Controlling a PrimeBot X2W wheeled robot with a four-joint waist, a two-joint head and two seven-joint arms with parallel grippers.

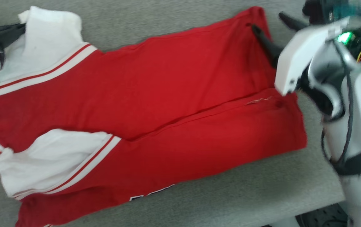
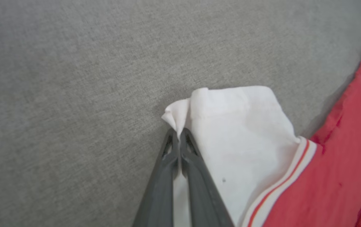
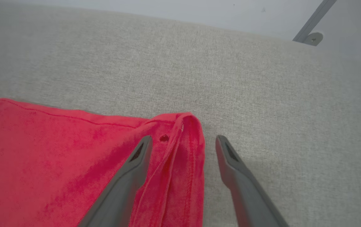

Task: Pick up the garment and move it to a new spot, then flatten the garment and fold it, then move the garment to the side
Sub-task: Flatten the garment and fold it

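In left pincer (image 2: pixel 178 133), garment (image 2: pixel 246 142) sleeve

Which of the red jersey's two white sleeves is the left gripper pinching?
The far white sleeve, top left in the head view: the left gripper is shut on its corner. The near sleeve lies free.

A grey woven fabric surface (image 1: pixel 230 195) spreads across the head view, and its front edge cuts diagonally through the lower right of the frame. In the right wrist view this fabric reaches up to a pale wall (image 3: pixel 230 12) along the top. There a slim grey metal bar (image 3: pixel 316 19) slants down from the upper right corner, ending in a small round foot (image 3: pixel 312 38) with a screw.
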